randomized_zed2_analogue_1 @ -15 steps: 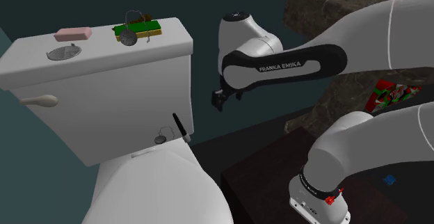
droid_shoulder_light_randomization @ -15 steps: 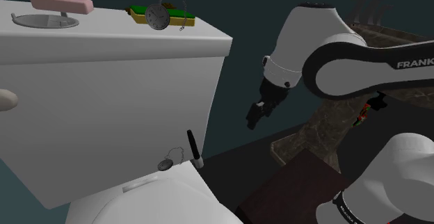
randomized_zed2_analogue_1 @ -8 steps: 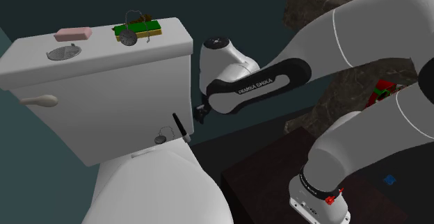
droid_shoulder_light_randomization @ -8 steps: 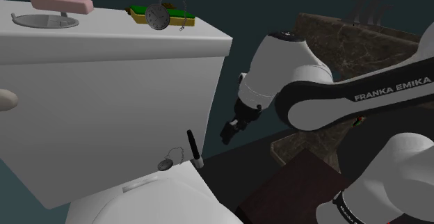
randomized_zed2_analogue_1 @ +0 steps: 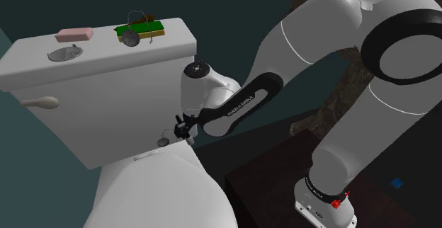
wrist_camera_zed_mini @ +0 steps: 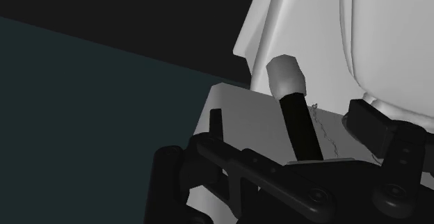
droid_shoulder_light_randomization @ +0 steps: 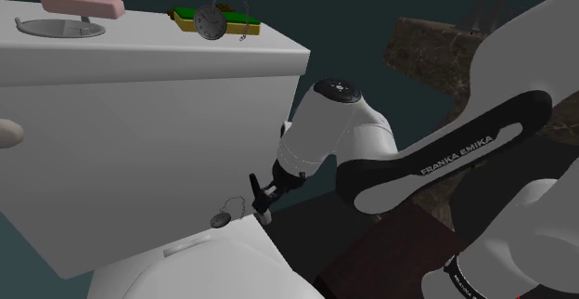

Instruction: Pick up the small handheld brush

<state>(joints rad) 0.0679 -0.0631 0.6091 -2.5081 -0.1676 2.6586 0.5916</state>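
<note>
One second back the gripper (droid_shoulder_light_randomization: 263, 198) was hanging out in open air, well off the toilet tank (droid_shoulder_light_randomization: 139, 111), at about two o'clock from the brush (droid_shoulder_light_randomization: 252, 182) in the shoulder view. Half a second back it had swung closer and dropped lower, with a clear gap left. Now it's right on the brush, and the whole forearm has followed it in, crossing the shoulder view from three o'clock toward the middle.

The brush itself hasn't budged through all of that. It stands nearly upright with a slight tilt, black handle up and pale end down on the white lid (droid_shoulder_light_randomization: 213, 260), against the front of the tank near its corner.

On the wrist view I've got the black handle (wrist_camera_zed_mini: 299, 129) running straight up between the fingers (wrist_camera_zed_mini: 216, 129), with its grey end pointing away from the hand. The fingers are spread, one on each side of the handle, and I can see space between them and it, so nothing is gripped.

A small round pendant (droid_shoulder_light_randomization: 221, 219) on a thin chain sits at eight o'clock from the brush, same as before. Up on the tank top, the pocket watch (droid_shoulder_light_randomization: 210, 22) and the pink bar (droid_shoulder_light_randomization: 82, 4) are unchanged.
</note>
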